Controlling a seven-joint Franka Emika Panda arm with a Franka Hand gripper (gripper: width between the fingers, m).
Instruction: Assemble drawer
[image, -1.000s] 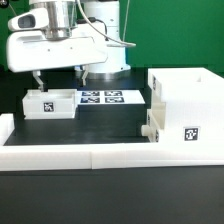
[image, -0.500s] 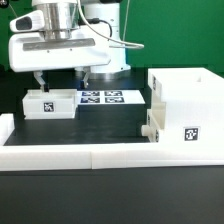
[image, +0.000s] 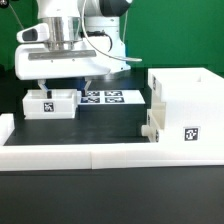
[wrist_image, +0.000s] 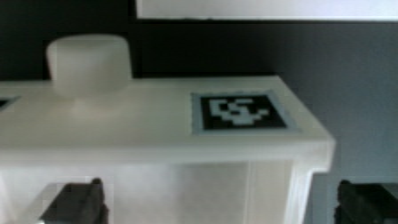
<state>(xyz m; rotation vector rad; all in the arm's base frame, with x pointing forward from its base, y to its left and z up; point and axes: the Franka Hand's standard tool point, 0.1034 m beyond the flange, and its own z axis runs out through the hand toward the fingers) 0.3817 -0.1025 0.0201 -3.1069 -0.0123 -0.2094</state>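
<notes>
A small white open-top tray (image: 50, 103) with a square tag stands at the exterior view's left. My gripper (image: 66, 86) hangs just above it, open and empty. In the wrist view the tray (wrist_image: 160, 130) fills the picture, with its tag (wrist_image: 237, 110) and a round knob (wrist_image: 87, 65). My gripper (wrist_image: 217, 205) straddles the tray's right wall, one dark fingertip (wrist_image: 75, 203) on each side, not touching it. The large white box housing (image: 185, 118) stands at the exterior view's right. A small white piece (image: 151, 126) sticks out of its left face. I cannot tell if that is the second tray.
The marker board (image: 104, 98) lies flat behind and right of the tray, and its edge shows in the wrist view (wrist_image: 267, 8). A long low white border wall (image: 90, 154) runs along the front, with a raised end (image: 5, 126) at the left.
The hand has shifted toward the exterior view's right and come down a little, so the left finger now sits over the small tray and the right one past its right end. The tray and the housing have not moved.
</notes>
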